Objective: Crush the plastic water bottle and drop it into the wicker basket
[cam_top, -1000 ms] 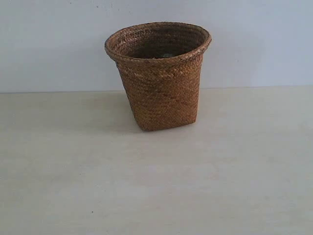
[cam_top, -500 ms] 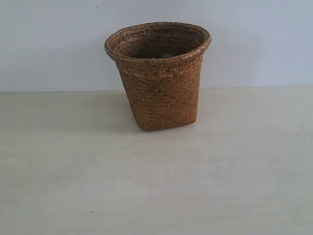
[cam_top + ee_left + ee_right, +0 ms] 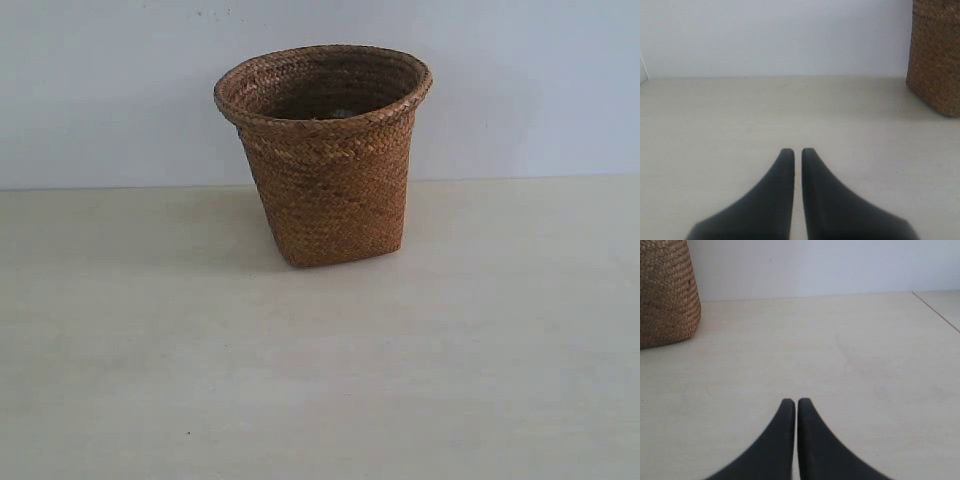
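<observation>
The black left tool (image 3: 797,151) and black right tool (image 3: 792,401) hover over the pale counter (image 3: 320,380), each narrowed to a slit and holding nothing. Farther back, the brown woven wicker basket (image 3: 330,190) stands upright. Its wall hides the inside. A small pale glint (image 3: 343,113) shows behind the near rim, too small to tell whether it is the clear plastic water bottle.

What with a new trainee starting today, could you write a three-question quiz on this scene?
1. True or false: the wicker basket stands upright on the table.
2. Pick one: the left gripper is A) wide open, B) shut on nothing, C) shut on a bottle.
3. Short answer: what does the right gripper hold?

Key: 1 true; 2 B; 3 nothing.
</observation>
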